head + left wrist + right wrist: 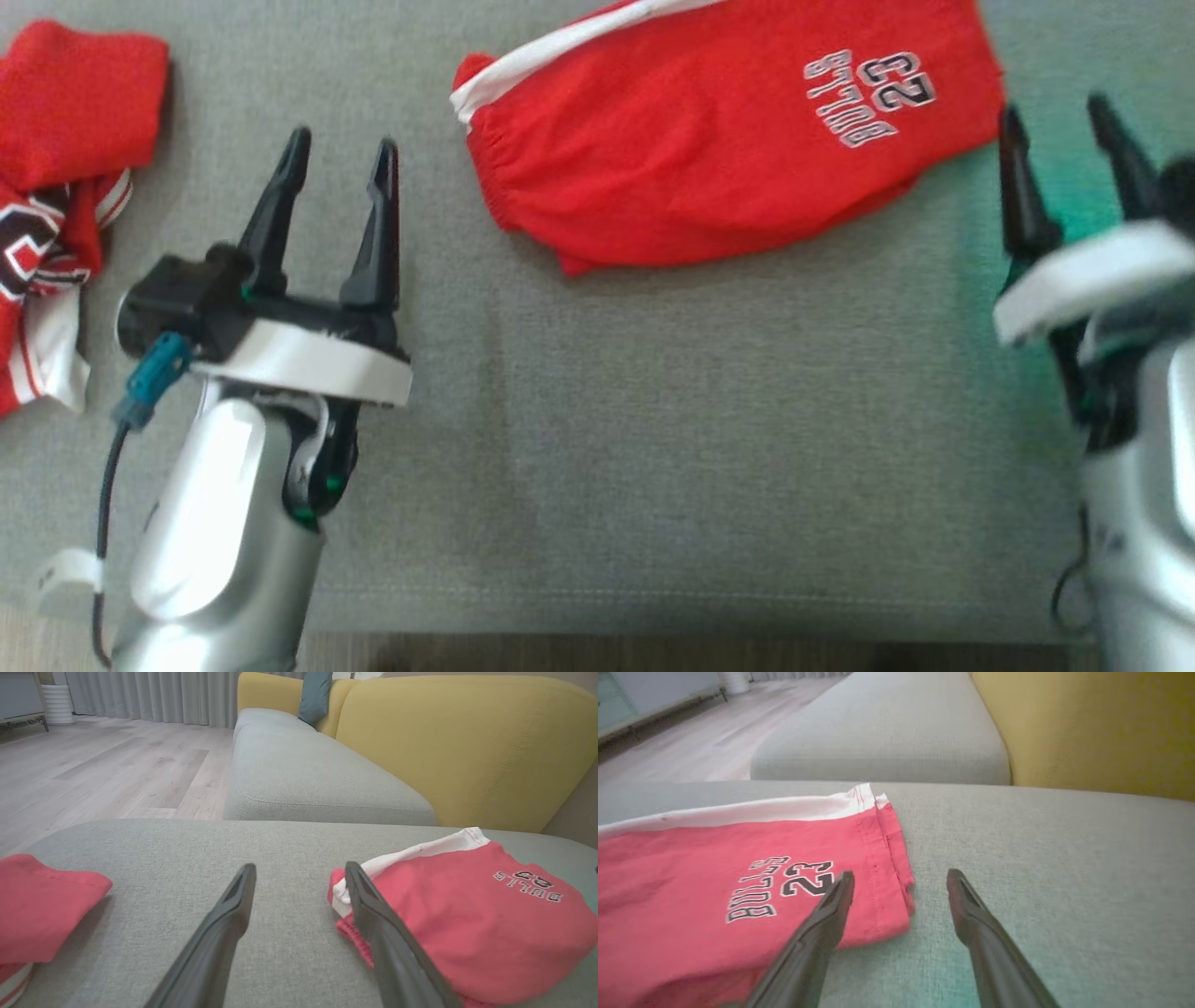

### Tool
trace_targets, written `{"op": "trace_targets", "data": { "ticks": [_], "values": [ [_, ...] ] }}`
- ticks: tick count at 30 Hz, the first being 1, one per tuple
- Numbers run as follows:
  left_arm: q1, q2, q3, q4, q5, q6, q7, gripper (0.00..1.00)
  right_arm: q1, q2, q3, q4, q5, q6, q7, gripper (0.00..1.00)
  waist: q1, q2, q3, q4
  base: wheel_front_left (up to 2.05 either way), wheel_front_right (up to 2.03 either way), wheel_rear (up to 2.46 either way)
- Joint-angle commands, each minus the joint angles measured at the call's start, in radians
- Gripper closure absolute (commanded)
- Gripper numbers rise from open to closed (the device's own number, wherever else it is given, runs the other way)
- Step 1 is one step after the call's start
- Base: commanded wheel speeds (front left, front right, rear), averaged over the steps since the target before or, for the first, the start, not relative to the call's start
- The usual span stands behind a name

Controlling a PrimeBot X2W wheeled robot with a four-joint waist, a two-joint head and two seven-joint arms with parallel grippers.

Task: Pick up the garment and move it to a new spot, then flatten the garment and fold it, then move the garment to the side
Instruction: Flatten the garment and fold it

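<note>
The garment (pixel 728 140) is a pair of red shorts with a white stripe and "BULLS 23" print, lying folded on the grey sofa cushion (pixel 607 420). My left gripper (pixel 341 154) stands open to the left of its waistband end, empty. In the left wrist view the garment (pixel 467 924) lies just right of the open left gripper (pixel 299 870). My right gripper (pixel 1055 107) is open beside the garment's right hem, holding nothing. The right wrist view has the garment (pixel 714 891) to the left of the open right gripper (pixel 901 877), whose left fingertip hovers over the hem.
A second red garment with white and black trim (pixel 65 187) lies crumpled at the cushion's left edge, also seen as red cloth (pixel 42 905) in the left wrist view. A yellow sofa back (pixel 467 742) rises behind. Wooden floor (pixel 93 765) lies beyond the cushions.
</note>
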Motion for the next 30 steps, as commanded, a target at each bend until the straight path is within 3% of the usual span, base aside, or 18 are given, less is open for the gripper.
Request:
{"op": "trace_targets", "data": {
  "ticks": [1,11,12,14,20,30],
  "values": [
    [-0.044,0.011,0.033,-0.025,0.018,-0.012,-0.005,0.0,-0.08,-0.031,0.033,0.023,0.012,0.003,0.052,0.0,0.0,-0.0001,0.043,0.028,0.0,0.0,0.0],
    [-0.073,-0.018,0.039,-0.001,0.053,-0.045,-0.005,0.0,-0.217,-0.054,0.038,0.208,0.041,0.003,0.276,0.0,0.0,-0.0001,0.065,0.056,0.0,0.0,0.0],
    [-0.073,-0.02,0.041,0.0,0.056,-0.047,-0.005,0.0,-0.221,-0.054,0.039,0.213,0.043,0.003,0.298,0.48,0.0,-0.0001,0.064,0.056,0.0,0.0,0.0],
    [-0.072,-0.023,0.046,0.002,0.062,-0.05,-0.005,0.0,-0.224,-0.048,0.038,0.208,0.052,0.003,0.322,1.0,0.0,-0.0001,0.063,0.055,0.0,0.0,0.0],
    [-0.059,-0.031,0.06,0.011,0.078,-0.057,-0.005,0.0,-0.177,-0.033,0.033,0.144,0.049,0.003,0.311,1.0,0.0,-0.0001,0.041,0.044,0.0,0.0,0.0],
    [-0.002,-0.049,0.066,0.04,0.086,-0.063,-0.005,0.0,0.098,0.023,-0.062,-0.013,0.046,0.003,0.215,1.0,0.0,-0.0001,-0.048,0.024,0.0,0.0,0.0]
  ]
}}
